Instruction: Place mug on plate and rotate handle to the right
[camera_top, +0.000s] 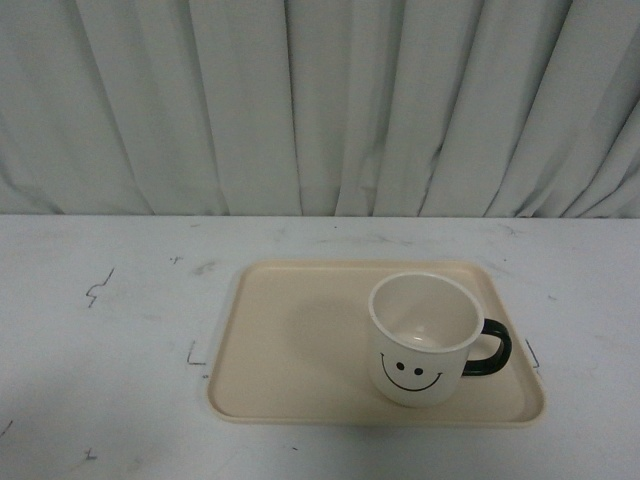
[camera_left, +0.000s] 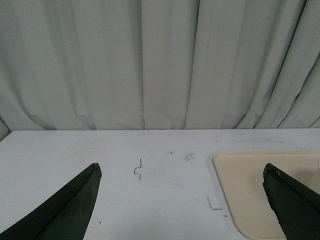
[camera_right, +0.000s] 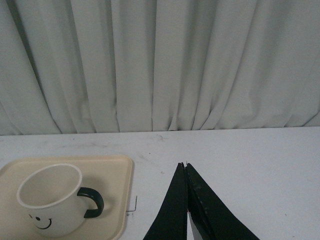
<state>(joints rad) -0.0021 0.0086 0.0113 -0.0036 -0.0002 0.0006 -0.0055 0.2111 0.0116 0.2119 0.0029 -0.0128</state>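
The left gripper (camera_left: 182, 200) is hanging over the white table (camera_top: 110, 330) with fingers spread wide, gripping nothing. The beige plate (camera_top: 290, 340) is lying mid-table, and the cream mug (camera_top: 422, 338) is standing upright on its right half, smiley facing the robot, black handle (camera_top: 490, 350) pointing right. The right gripper (camera_right: 186, 200) is hovering beside the plate, fingers pressed together, empty

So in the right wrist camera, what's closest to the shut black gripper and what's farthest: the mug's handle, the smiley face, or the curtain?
From the right gripper, in the right wrist view:
1. The handle, on the side of the mug that faces the gripper.
2. The smiley face, further round the mug, on the plate.
3. The curtain, far back behind the table.
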